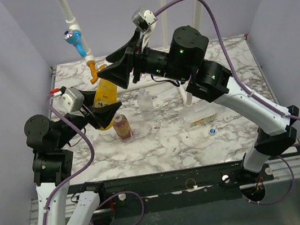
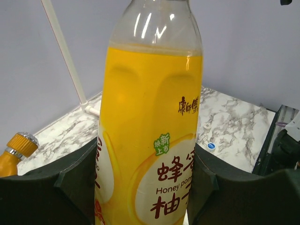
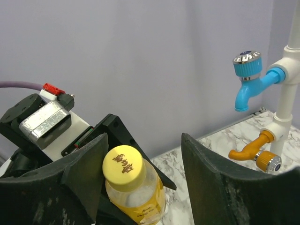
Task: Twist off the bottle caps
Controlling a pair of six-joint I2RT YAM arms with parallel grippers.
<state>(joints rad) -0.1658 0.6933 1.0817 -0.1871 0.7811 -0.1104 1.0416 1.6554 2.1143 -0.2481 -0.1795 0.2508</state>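
Left fingers [image 2: 47,197] squeeze the yellow bottle [image 2: 150,131].
Right fingers [image 3: 225,187] hang open around its yellow cap [image 3: 123,165], maybe touching one side, roomy on the other.

The top external camera hangs high above and behind the arm bases, which sit at 6 o'clock, and looks steeply down over the whole marble table [image 1: 161,148]. The left wrist camera sits very near the yellow-orange bottle [image 2: 150,140], peering between the left gripper's fingers [image 2: 56,187] and facing across the tabletop to the violet wall. The right wrist camera looks from close above and to one side between the right gripper's fingers [image 3: 225,187] onto the yellow cap [image 3: 123,168], facing another wall. All three views share that bottle and the orange tap [image 1: 94,71], at 8 o'clock for the left wrist and 4 o'clock for the right. The overhead and left wrist views also share a loose blue-and-white cap [image 1: 212,131].
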